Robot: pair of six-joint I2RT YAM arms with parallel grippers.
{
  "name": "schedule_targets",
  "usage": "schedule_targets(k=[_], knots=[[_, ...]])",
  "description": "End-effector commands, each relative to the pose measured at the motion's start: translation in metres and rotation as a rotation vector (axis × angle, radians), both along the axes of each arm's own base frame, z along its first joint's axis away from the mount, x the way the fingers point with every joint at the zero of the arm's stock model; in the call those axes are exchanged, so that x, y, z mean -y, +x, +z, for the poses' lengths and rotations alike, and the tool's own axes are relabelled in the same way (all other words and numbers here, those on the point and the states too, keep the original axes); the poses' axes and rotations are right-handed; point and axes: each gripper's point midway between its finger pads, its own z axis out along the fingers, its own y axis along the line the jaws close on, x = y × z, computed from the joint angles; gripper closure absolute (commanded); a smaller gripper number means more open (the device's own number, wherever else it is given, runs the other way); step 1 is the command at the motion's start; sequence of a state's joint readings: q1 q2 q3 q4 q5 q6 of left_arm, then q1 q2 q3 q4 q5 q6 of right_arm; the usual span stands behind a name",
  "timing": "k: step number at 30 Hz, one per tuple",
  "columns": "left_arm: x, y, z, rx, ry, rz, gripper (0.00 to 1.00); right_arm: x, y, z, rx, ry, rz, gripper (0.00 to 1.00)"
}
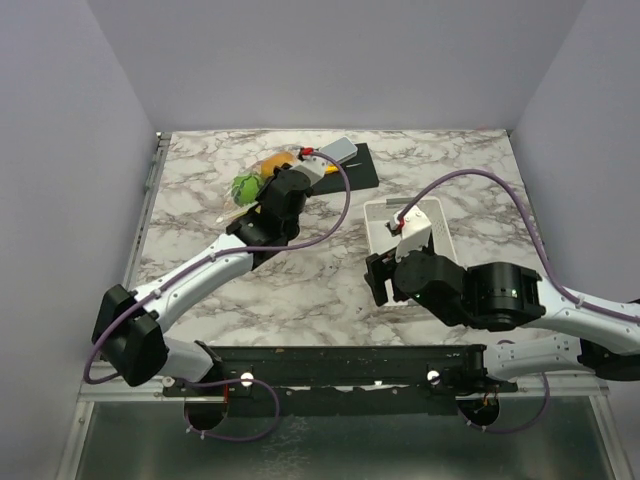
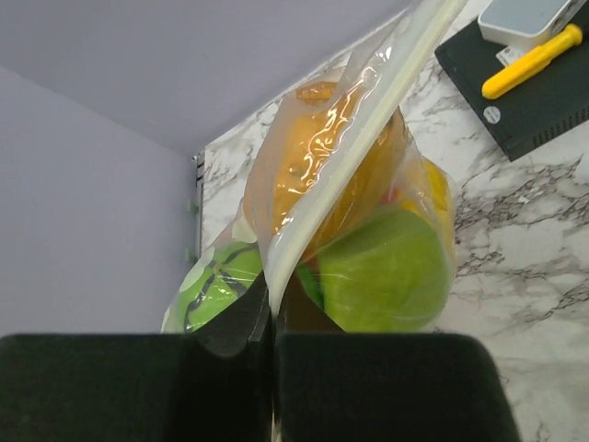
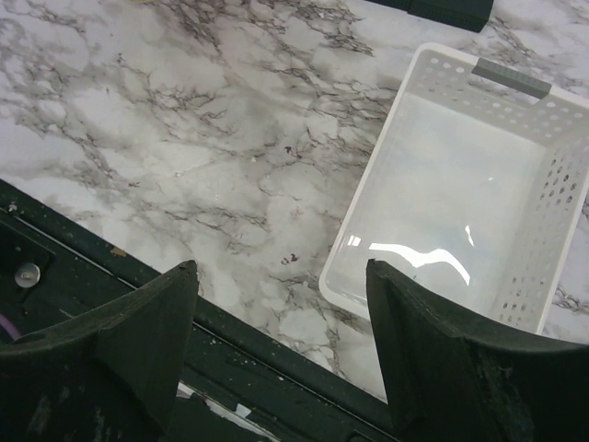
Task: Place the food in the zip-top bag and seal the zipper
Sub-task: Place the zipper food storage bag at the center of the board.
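The clear dotted zip-top bag (image 1: 262,170) hangs from my left gripper over the back left of the table with the food inside. In the left wrist view an orange fruit (image 2: 317,129), a plain green fruit (image 2: 382,267) and a dark-striped green fruit (image 2: 216,281) show through the plastic. My left gripper (image 2: 272,318) is shut on the pale zipper strip (image 2: 350,157), which runs up and away from the jaws. In the top view that gripper (image 1: 264,196) sits at the bag's near edge. My right gripper (image 3: 281,267) is open and empty, hovering by the near left corner of the white basket (image 3: 543,212).
A black board (image 2: 534,115) to the right of the bag carries a yellow-handled knife (image 2: 534,60) and a grey box (image 2: 525,18). The white basket (image 1: 372,230) is empty. The dark front rail (image 3: 276,368) lies along the table's near edge. Walls enclose three sides.
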State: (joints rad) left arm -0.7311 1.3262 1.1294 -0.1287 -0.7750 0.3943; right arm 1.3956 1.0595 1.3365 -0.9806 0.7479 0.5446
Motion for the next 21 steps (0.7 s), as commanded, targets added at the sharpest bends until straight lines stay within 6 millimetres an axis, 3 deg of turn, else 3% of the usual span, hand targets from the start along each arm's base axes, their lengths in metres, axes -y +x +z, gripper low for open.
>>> schedule_targets(k=[1,9,14,21], knots=[[-0.003,0.018,-0.003,0.060,0.073,0.066,1.00,0.001,0.002,-0.004,-0.008,0.006,-0.001,0.21],[0.022,0.023,-0.065,-0.039,0.035,0.023,1.00,0.021,-0.002,-0.009,-0.025,0.039,-0.023,0.19],[0.043,0.012,-0.100,-0.112,-0.033,-0.030,1.00,0.029,-0.004,-0.001,-0.019,0.090,-0.020,0.18],[0.085,-0.013,-0.126,-0.199,-0.107,-0.133,1.00,0.034,-0.004,0.003,-0.013,0.093,-0.028,0.18]])
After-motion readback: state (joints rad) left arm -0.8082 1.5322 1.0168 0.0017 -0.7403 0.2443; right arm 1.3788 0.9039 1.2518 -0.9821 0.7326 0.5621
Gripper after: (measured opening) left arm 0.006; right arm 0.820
